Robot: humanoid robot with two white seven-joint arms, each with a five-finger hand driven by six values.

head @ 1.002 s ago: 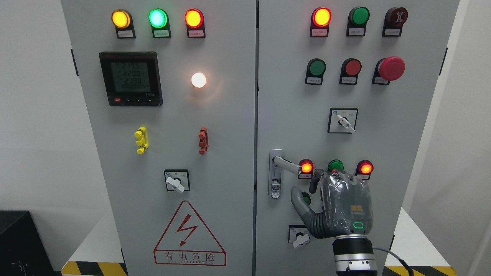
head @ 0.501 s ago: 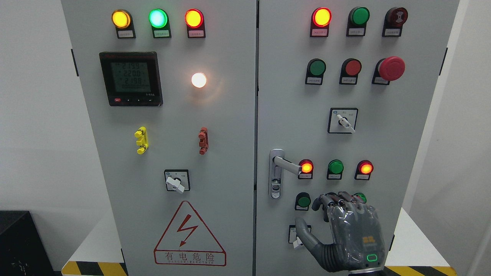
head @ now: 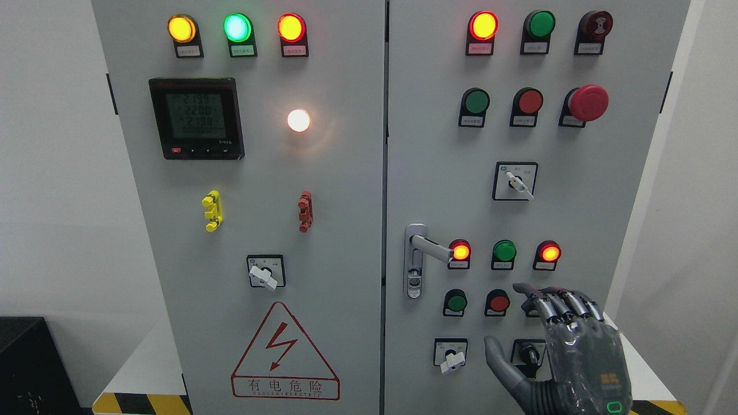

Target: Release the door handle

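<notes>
right hand [head: 568, 351] sits lower right of door handle [head: 429, 248], apart.

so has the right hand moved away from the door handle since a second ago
Yes. The right hand has dropped down and to the right, away from the door handle, now below the lit red lamp, fingers relaxed and empty.

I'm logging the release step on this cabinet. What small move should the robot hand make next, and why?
Probably keep drawing the right robot hand down and back, away from the panel. Its fingers are loosely bent and hold nothing, and it sits well below and right of the door handle, so the release looks done. It hangs in front of a black selector knob, which it should avoid touching.
</notes>
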